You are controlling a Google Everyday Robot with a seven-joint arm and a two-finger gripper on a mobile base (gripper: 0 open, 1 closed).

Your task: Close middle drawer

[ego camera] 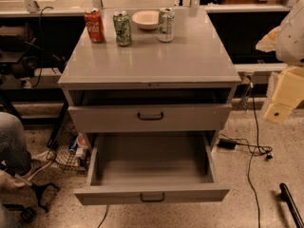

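The middle drawer [152, 194] is pulled far out of the grey cabinet [152, 61]. Its plain grey inside is empty, and its flat front with a small black handle [152, 197] faces me low in the camera view. Above it, another grey drawer [149, 118] with a black handle stands slightly out. Whatever is below the open drawer is hidden. My gripper [279, 106] hangs at the right edge of the view, cream coloured, to the right of the cabinet and well apart from the open drawer. It holds nothing that I can see.
On the cabinet top stand a red can [94, 25], a green can [122, 28], a white bowl [146, 19] and a pale can [166, 24]. Black cables [251, 151] lie on the floor at the right. A wire basket [71, 153] and a person's leg [12, 141] are at the left.
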